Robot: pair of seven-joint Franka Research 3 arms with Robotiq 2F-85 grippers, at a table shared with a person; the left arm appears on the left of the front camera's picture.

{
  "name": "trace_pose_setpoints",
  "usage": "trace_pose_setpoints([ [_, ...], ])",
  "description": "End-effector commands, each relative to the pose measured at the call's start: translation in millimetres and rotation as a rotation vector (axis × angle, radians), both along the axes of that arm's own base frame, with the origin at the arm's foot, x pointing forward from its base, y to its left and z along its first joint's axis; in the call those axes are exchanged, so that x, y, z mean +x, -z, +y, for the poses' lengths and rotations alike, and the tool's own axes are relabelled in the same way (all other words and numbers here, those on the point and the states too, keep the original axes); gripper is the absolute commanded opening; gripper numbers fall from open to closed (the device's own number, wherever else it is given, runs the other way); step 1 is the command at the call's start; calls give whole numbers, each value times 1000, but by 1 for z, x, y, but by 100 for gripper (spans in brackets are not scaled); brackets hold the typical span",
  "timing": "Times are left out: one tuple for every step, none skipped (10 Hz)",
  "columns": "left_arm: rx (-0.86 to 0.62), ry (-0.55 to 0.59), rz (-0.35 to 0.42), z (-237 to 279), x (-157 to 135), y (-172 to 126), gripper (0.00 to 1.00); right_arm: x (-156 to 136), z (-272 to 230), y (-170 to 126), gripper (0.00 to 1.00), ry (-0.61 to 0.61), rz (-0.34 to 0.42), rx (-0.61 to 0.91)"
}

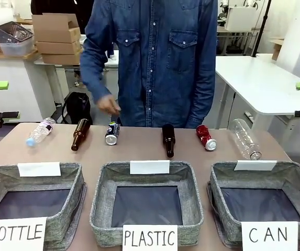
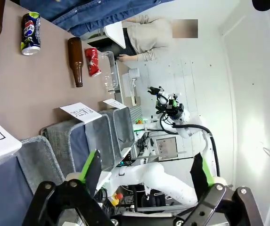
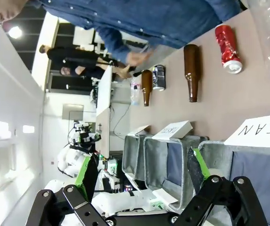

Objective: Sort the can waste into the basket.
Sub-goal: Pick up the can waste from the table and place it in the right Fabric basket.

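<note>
Front view: the red can [image 1: 206, 137] and the black can [image 1: 112, 133] lie along the table's [image 1: 139, 152] far edge, and the basket [image 1: 219, 178] sits at its near right corner. Left wrist view: my left pincer [image 2: 145, 160] gapes wide, empty. Right wrist view: my right pincer [image 3: 142, 160] likewise.

Left gripper [image 2: 146, 160]: green-padded fingers [image 2: 90, 167] spread wide, nothing between them. Right gripper [image 3: 142, 157]: fingers [image 3: 86, 174] likewise parted and empty. Both wrists are rolled sideways, grippers held in the air.
</note>
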State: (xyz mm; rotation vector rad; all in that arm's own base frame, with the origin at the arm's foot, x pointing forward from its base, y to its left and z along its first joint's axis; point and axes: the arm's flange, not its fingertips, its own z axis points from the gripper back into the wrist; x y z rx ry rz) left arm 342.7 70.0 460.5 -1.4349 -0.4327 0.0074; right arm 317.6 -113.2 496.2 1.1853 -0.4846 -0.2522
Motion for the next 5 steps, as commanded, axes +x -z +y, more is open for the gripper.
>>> trace_pose_setpoints([
  [-20, 1, -6, -3, 2, -4, 100, 4, -3, 0, 100, 3, -29, 12],
  [-20, 1, -6, -3, 2, -4, 100, 4, -3, 0, 100, 3, -29, 12],
  [-20, 1, -6, -3, 2, -4, 100, 4, -3, 0, 100, 3, -29, 12],
  [-20, 1, -6, -3, 2, -4, 100, 4, -3, 0, 100, 3, -29, 12],
  [-20, 1, -6, -3, 2, -4, 100, 0, -2, 2, 100, 8, 4, -1],
])
